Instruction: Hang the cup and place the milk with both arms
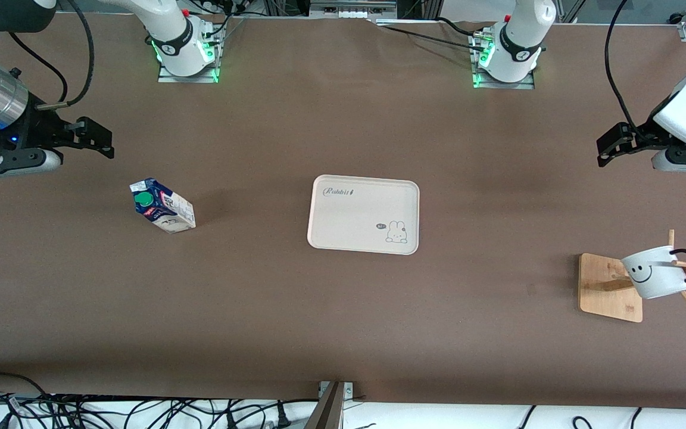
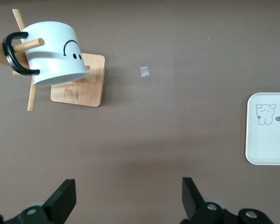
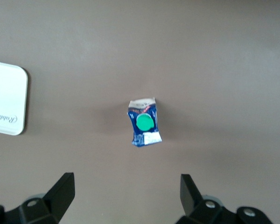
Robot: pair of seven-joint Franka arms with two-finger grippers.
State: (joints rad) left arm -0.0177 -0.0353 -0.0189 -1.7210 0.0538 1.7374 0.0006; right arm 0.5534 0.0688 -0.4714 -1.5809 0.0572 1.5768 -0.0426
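The cup (image 1: 652,277) is a white mug with a black smiley face. It hangs by its black loop handle on a peg of a wooden rack (image 1: 602,286) at the left arm's end of the table. It also shows in the left wrist view (image 2: 51,53), with the rack's base (image 2: 81,88) under it. The milk (image 1: 161,205) stands on the table toward the right arm's end, its green cap showing in the right wrist view (image 3: 143,122). My left gripper (image 1: 610,146) (image 2: 129,196) is open and empty, in the air apart from the rack. My right gripper (image 1: 102,140) (image 3: 127,193) is open and empty, in the air apart from the milk.
A cream tray (image 1: 364,214) with a rabbit drawing lies at the table's middle, with nothing on it; its edge shows in both wrist views (image 2: 270,144) (image 3: 4,93). A small scrap of clear tape (image 2: 144,71) lies near the rack. Cables (image 1: 111,411) run along the table's near edge.
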